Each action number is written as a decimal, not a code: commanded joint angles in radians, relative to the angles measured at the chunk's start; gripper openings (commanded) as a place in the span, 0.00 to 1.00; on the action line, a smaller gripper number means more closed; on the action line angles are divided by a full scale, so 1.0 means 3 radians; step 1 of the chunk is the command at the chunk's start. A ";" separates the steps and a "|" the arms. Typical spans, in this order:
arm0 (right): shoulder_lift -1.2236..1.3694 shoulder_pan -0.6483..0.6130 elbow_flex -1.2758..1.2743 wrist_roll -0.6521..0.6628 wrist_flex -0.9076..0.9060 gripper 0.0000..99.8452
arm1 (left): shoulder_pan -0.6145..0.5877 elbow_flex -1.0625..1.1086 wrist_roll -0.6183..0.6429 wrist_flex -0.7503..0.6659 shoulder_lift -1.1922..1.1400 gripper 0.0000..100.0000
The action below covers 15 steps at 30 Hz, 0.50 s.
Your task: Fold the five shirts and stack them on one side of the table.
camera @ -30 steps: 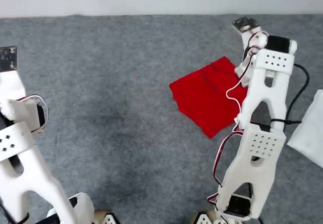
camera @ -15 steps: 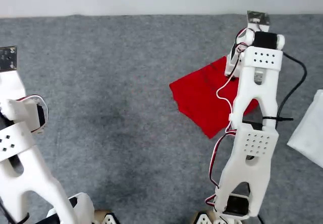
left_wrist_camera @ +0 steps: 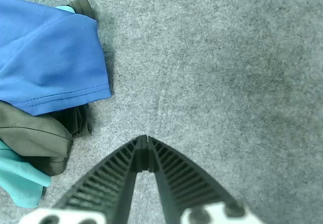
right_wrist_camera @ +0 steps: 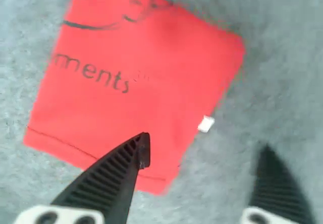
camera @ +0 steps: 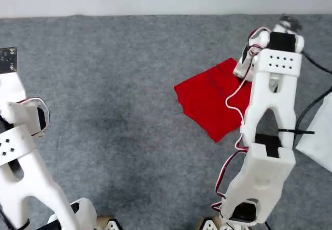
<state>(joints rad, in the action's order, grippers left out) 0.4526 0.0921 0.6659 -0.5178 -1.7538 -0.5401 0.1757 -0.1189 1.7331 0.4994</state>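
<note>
White hole-dotted arms (camera: 267,147), red-white cables (camera: 222,170), black ribbed hands (left_wrist_camera: 147,139).

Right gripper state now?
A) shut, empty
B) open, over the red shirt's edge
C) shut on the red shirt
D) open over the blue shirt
B: in the right wrist view the right gripper has its fingers wide apart with nothing between them, one tip over the red shirt near its edge.
</note>
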 commanded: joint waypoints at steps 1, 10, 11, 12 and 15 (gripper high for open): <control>-0.0125 -0.0187 -0.0020 -0.0378 -0.0095 0.48 | -0.0020 -0.0008 -0.0031 0.0046 0.0061 0.01; 0.0678 -0.0355 -0.0015 -0.0849 0.0458 0.46 | -0.0020 -0.0008 -0.0031 0.0056 0.0061 0.01; 0.0744 -0.0355 -0.0015 -0.0849 0.0524 0.46 | -0.0020 -0.0008 -0.0031 0.0056 0.0061 0.01; 0.0811 -0.0355 -0.0015 -0.0844 0.0586 0.46 | -0.0020 -0.0008 -0.0031 0.0056 0.0061 0.01; 0.0979 -0.0361 -0.0015 -0.0844 0.0770 0.46 | -0.0020 -0.0008 -0.0031 0.0056 0.0061 0.01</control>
<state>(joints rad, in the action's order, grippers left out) 0.7365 -0.0061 0.6536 -0.7603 -1.5727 -0.5401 0.1757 -0.1189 1.7331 0.4994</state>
